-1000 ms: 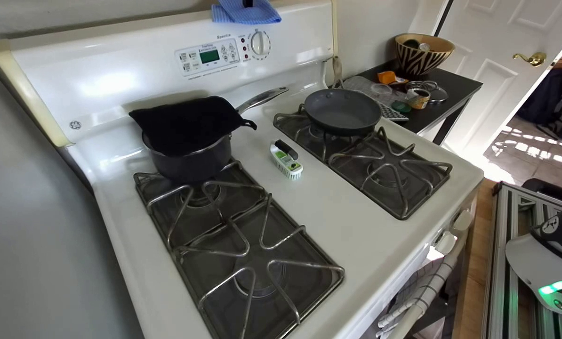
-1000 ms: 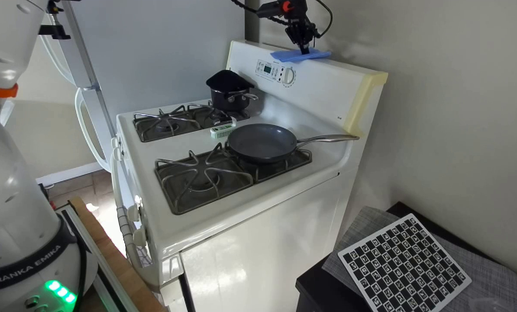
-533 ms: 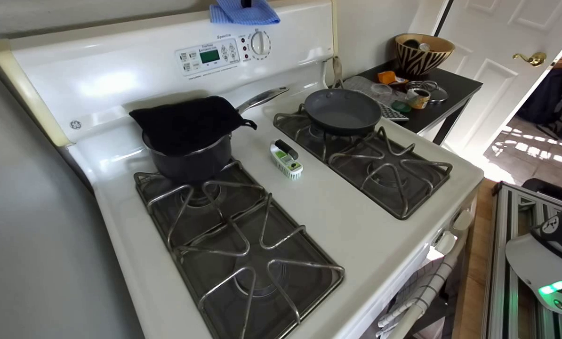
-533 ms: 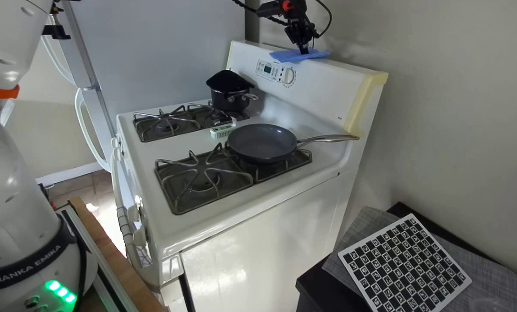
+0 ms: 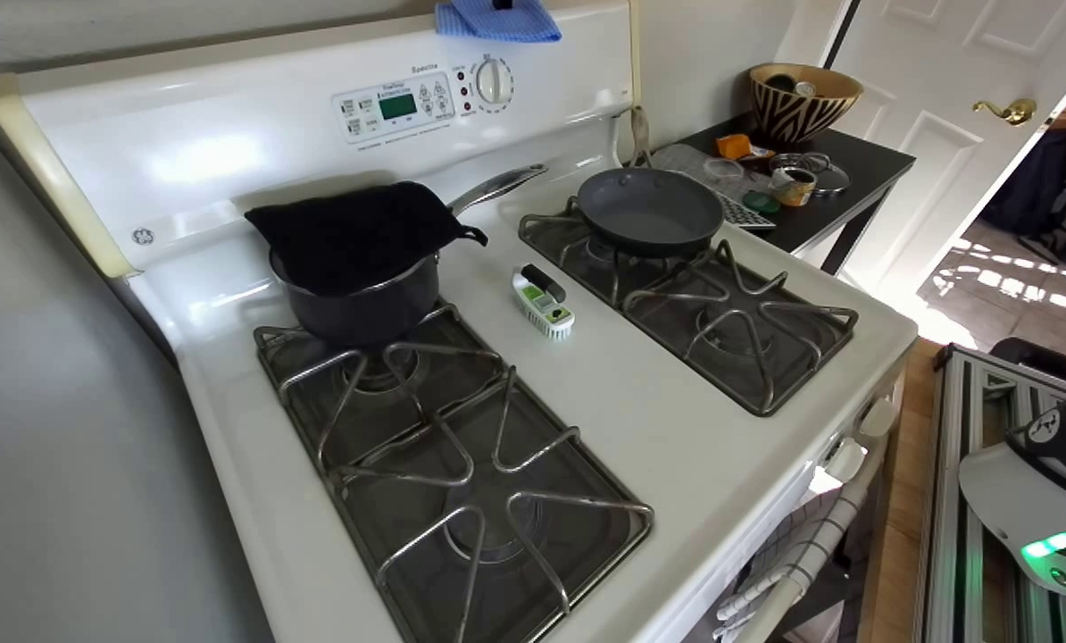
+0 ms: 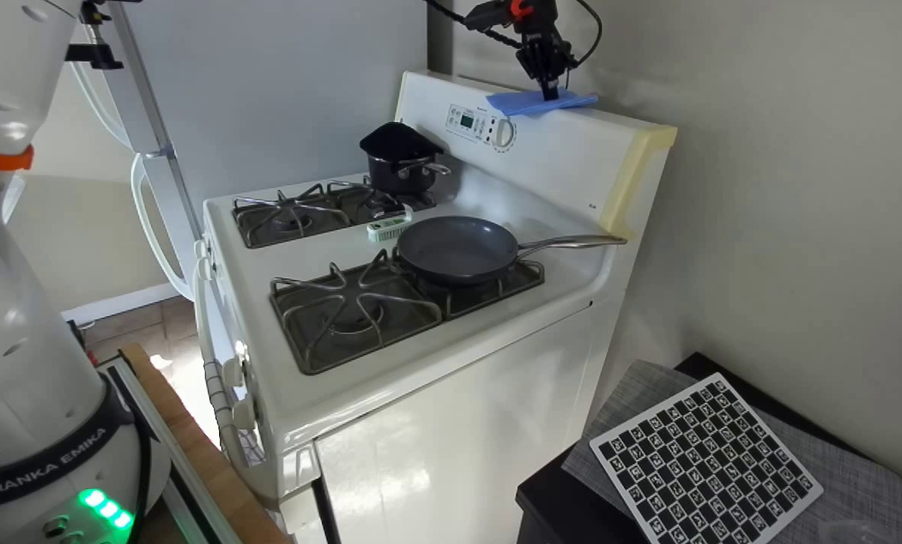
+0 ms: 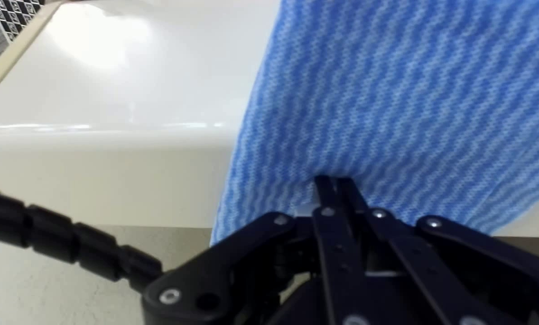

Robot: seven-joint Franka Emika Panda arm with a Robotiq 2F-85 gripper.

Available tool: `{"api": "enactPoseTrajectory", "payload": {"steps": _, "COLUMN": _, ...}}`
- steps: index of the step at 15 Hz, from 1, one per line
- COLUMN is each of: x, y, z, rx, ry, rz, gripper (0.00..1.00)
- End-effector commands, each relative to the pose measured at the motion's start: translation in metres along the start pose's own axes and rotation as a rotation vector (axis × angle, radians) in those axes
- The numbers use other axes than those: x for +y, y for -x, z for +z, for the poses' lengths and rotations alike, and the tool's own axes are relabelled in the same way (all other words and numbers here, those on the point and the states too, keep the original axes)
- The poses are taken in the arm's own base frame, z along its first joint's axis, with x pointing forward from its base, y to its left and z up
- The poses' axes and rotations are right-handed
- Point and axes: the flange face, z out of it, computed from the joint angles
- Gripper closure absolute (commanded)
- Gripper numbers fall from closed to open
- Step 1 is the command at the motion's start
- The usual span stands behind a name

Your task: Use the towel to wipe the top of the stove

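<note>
Wrist view: I have my gripper drawn together, its tips pressing on the blue towel; whether a fold is pinched between them I can't tell. In an exterior view, the Panda arm stands in front of the stove, and the gripper points steeply down onto the towel atop the backguard. Against half a second ago, both have slid along that ledge toward the side table. A black pot holder covers most of the saucepan and hides its inside; a zebra-striped bowl holds round things too small to name.
</note>
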Motion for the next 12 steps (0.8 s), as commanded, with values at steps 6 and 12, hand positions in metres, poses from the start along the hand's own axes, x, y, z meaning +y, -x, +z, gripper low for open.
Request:
{"api": "enactPoseTrajectory", "payload": {"steps": 6, "x": 0.082, "y": 0.017, "z": 0.020, "rx": -0.084, "ry": 0.083, "rz": 0.088, "gripper": 1.00}}
{"api": "enactPoseTrajectory", "payload": {"steps": 12, "x": 0.120, "y": 0.017, "z": 0.030, "rx": -0.099, "ry": 0.110, "rz": 0.133, "gripper": 1.00}}
